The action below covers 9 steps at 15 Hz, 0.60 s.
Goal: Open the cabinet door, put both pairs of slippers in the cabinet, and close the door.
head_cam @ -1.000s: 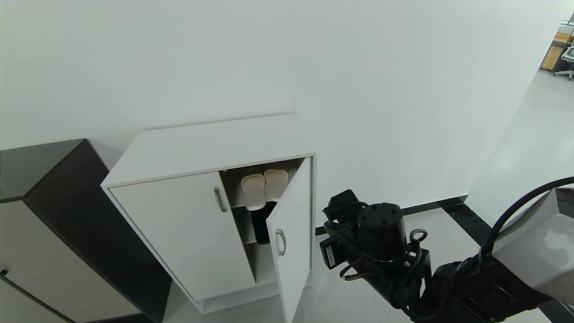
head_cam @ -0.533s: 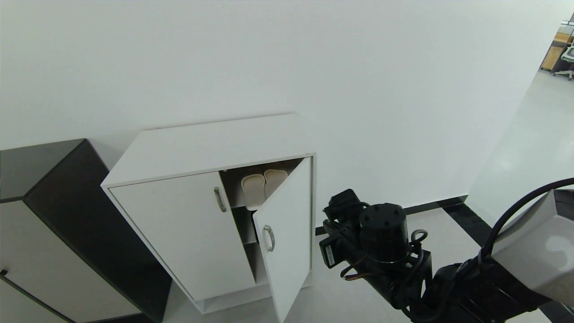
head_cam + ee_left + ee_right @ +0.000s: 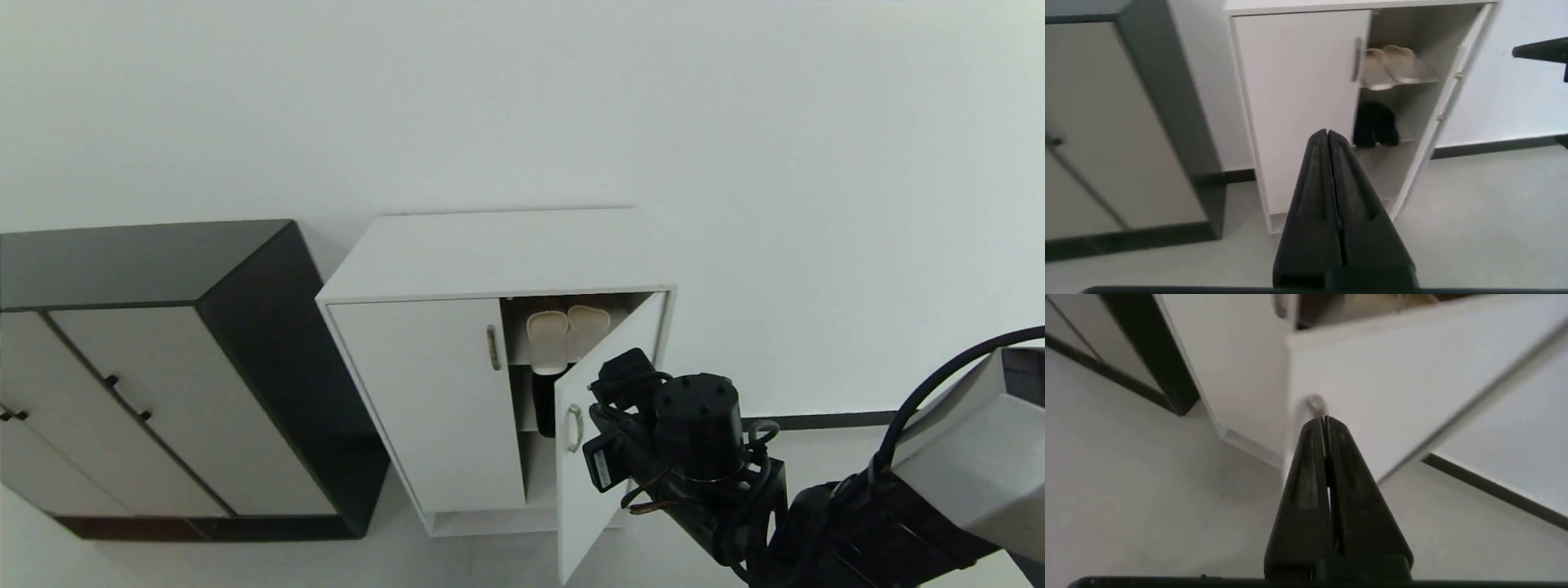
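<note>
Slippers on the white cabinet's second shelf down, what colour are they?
Black slippers, clearest in the left wrist view, under the cream slippers.

A plain white wall [image 3: 522,106] stands before me, evenly lit. A thin dark skirting [image 3: 824,420] runs along its foot, where it meets the pale grey floor [image 3: 204,563]. The floor is smooth and bare where I see it from my wrists.

To my left a dark unit [image 3: 269,367] stands with its back to the wall. Its top and side are black. Its front has pale doors [image 3: 122,408] with small black knobs [image 3: 110,380]. A dark plinth [image 3: 204,527] at its base rests on the floor.
</note>
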### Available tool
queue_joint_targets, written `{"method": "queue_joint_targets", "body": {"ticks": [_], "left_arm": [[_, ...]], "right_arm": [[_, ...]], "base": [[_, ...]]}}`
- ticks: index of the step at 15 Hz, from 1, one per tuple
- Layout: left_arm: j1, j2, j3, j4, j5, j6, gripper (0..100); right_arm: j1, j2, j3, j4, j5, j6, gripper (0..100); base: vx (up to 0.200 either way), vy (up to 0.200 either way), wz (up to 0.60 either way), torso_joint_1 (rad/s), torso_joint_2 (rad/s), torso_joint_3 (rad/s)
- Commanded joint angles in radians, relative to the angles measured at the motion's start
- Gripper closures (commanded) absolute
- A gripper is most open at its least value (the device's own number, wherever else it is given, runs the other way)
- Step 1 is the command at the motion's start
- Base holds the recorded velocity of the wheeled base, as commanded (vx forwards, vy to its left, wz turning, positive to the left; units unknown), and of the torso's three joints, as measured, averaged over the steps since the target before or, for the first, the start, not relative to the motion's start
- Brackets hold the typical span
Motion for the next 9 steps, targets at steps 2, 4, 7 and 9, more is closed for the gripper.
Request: {"method": "queue_joint_targets", "body": {"ticks": [2,4,7,9], "left_arm": [[0.0,0.0,0.0,0.0,0.0,-0.001,100],[0.0,0.0,0.0,0.0,0.0,0.0,100],[0.0,0.0,0.0,0.0,0.0,0.002,100],[0.0,0.0,0.0,0.0,-0.001,0.002,100]], "right_arm": [[-0.005,0.002,0.01,-0.004,0.001,-0.002,100],[-0.039,-0.017,0.06,-0.009,0.004,-0.068,100],[-0.088,-0.078,0.105,-0.01,0.112,-0.106,100],[-0.114,-0.125,0.132,0.007,0.156,-0.108,100]], "base": [[0.0,0.0,0.0,0.0,0.0,0.0],[0.0,0.0,0.0,0.0,0.0,0.0],[0.0,0.0,0.0,0.0,0.0,0.0],[0.2,0.0,0.0,-0.002,0.0,0.002]]}}
